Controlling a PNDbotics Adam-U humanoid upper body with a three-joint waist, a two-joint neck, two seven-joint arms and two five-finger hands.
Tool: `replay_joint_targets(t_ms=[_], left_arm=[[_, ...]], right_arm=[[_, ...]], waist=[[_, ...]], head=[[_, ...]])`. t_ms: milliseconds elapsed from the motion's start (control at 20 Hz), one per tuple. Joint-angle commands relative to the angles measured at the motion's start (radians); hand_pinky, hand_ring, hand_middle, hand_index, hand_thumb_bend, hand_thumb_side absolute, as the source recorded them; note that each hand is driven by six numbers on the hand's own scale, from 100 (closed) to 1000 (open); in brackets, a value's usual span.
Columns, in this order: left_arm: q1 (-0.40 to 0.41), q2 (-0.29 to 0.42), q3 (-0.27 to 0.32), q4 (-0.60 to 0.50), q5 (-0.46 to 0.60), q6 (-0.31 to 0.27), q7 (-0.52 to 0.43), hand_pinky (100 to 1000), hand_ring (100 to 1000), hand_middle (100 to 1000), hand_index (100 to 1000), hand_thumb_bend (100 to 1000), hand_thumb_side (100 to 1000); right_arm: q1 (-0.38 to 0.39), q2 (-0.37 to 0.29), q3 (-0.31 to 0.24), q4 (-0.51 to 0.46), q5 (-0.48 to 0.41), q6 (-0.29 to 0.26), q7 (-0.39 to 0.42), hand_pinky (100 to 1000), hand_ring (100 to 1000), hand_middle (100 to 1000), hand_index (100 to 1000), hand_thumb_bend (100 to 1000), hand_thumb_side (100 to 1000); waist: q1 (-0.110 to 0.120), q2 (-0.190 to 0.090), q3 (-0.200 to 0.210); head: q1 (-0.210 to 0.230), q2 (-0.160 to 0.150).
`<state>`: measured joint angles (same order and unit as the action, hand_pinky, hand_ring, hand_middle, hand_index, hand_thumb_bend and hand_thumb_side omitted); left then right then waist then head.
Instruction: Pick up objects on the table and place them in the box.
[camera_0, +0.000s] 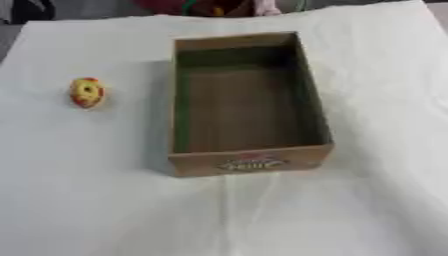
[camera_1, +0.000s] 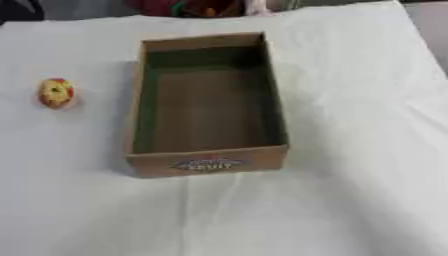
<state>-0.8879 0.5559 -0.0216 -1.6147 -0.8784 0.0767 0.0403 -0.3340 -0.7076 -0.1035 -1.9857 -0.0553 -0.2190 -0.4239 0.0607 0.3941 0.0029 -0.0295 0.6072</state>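
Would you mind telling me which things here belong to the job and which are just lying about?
Belong to the job:
small yellow and red object, left of the box
open cardboard box, nothing inside

Just lying about:
white cloth
colourful items beyond the table's far edge

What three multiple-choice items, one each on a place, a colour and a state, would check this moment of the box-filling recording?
1. Where does the small oval object lie?
A. Inside the box
B. On the white cloth to the left of the box
C. On the cloth in front of the box

2. What colours show on that object?
A. Yellow and red
B. Blue and white
C. All green

3. What is the state of the cardboard box?
A. Closed with a lid
B. Open and holding several things
C. Open and empty

Answers:
1 B, it sits on the white cloth, apart from the box's left wall.
2 A, a yellow body with red patches.
3 C, only the bare brown floor shows inside.

Neither hand is in view.
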Motion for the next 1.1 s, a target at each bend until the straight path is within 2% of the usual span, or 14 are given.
replay_joint_targets(t_ms=[50,200,400,500,650,800,950,1100], left_arm=[[-0.054,0.036,-0.033,0.105,-0.117,-0.046,-0.162,539,658,711,846,100,858],[-0.100,0.027,-0.058,0.218,-0.187,-0.107,-0.301,549,681,744,843,100,873],[-0.138,0.008,-0.072,0.320,-0.220,-0.186,-0.444,574,704,762,847,332,926],[-0.147,-0.001,-0.074,0.351,-0.226,-0.219,-0.498,603,731,764,879,524,965],[-0.152,-0.010,-0.076,0.382,-0.217,-0.257,-0.590,635,764,782,915,659,963],[-0.155,-0.012,-0.074,0.396,-0.204,-0.267,-0.693,633,770,779,917,781,982],[-0.157,-0.008,-0.071,0.395,-0.214,-0.252,-0.790,622,769,770,914,812,948],[-0.156,-0.006,-0.069,0.382,-0.236,-0.239,-0.868,612,767,767,907,762,869]], right_arm=[[-0.011,-0.026,-0.001,-0.014,-0.006,0.000,0.007,617,630,756,844,100,858],[-0.013,-0.027,0.002,-0.014,-0.007,0.002,0.011,617,630,756,844,100,859],[-0.016,-0.027,0.005,-0.014,-0.009,0.005,0.017,618,630,756,844,100,860],[-0.017,-0.026,0.007,-0.014,-0.009,0.005,0.019,618,630,753,844,100,860],[-0.017,-0.026,0.007,-0.014,-0.009,0.006,0.020,618,631,752,844,100,860],[-0.017,-0.025,0.008,-0.014,-0.008,0.007,0.022,618,631,751,844,100,860],[-0.017,-0.025,0.009,-0.014,-0.008,0.007,0.023,618,631,749,844,100,860],[-0.016,-0.025,0.010,-0.014,-0.009,0.008,0.024,618,631,748,844,100,860]], waist=[[0.000,-0.026,-0.006],[0.004,-0.026,-0.013],[0.008,-0.026,-0.018],[0.008,-0.025,-0.020],[0.009,-0.023,-0.022],[0.009,-0.022,-0.022],[0.009,-0.023,-0.021],[0.009,-0.023,-0.018]], head=[[0.009,0.004],[0.013,0.002],[0.018,-0.001],[0.021,-0.002],[0.023,-0.003],[0.024,-0.001],[0.026,-0.001],[0.027,0.000]])
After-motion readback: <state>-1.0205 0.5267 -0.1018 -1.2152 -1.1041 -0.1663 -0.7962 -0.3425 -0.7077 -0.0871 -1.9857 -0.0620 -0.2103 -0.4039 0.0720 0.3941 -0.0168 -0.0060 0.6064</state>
